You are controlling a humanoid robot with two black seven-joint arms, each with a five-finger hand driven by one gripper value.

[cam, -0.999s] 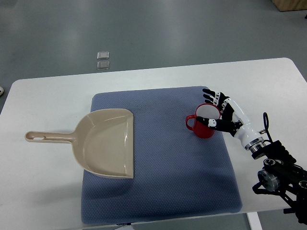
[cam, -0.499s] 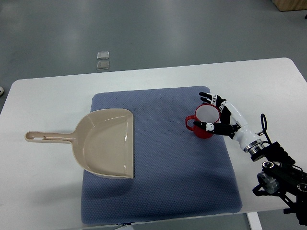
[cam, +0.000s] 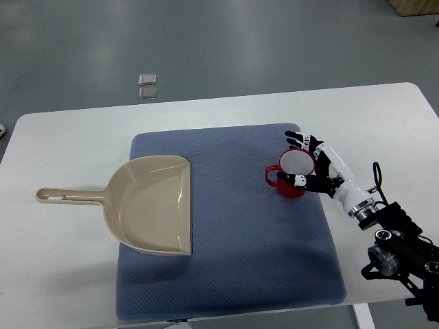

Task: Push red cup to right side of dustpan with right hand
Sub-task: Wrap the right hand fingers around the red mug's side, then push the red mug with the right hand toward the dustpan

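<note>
Upright, the red enamel cup [cam: 293, 173] with handle pointing left is cupped by the right hand's [cam: 321, 168] curled fingers; its white inside is seen empty.

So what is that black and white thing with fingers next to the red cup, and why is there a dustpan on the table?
That thing is a robot's right hand. Its arm comes in from the right edge of the picture. The photo is taken by one camera that looks steeply down from the robot's own side, so you see everything from above.

On the white table lies a blue mat. On the mat sits a beige dustpan, with its handle pointing left and sticking out over the table. To the right of it, with a stretch of bare mat between them, stands a red cup, white inside, its handle pointing toward the dustpan.

The hand's fingers curl around the right side of the cup. The cup stands on the mat, not lifted. The robot's job is to push it, not carry it. The other hand is not in the picture.
</note>
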